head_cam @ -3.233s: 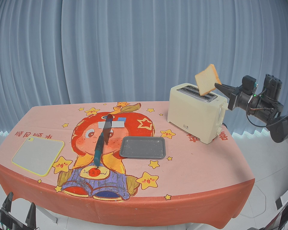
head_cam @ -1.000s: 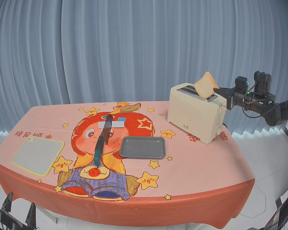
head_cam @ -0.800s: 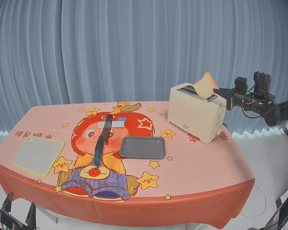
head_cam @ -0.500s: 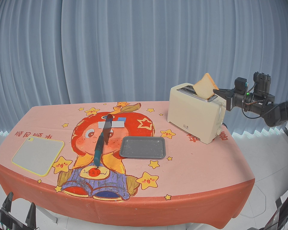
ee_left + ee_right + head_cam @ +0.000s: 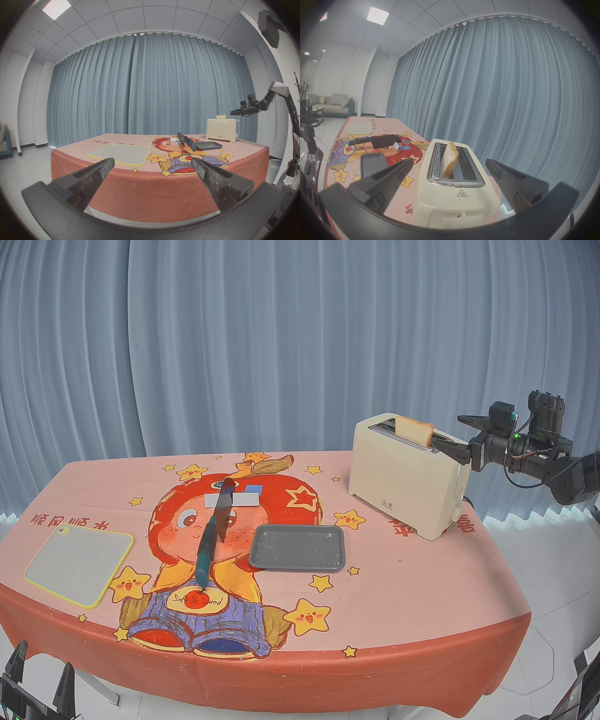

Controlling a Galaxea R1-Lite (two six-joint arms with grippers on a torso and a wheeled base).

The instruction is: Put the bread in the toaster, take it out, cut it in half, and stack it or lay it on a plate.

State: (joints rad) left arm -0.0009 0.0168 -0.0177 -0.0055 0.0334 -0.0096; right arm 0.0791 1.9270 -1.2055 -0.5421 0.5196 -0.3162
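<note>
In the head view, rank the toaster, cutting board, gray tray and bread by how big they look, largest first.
1. toaster
2. cutting board, close behind; it lies nearer the camera, so unsure
3. tray
4. bread, mostly sunk in the toaster

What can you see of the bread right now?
The bread is a single uncut slice, with pale crumb and a tan crust. It stands on edge in the toaster, in the slot farther from the curtain. It leans a little, and its top part sticks out above the slot. Only the toaster touches it. The right end effector is open beside the toaster's top, apart from the slice.
</note>
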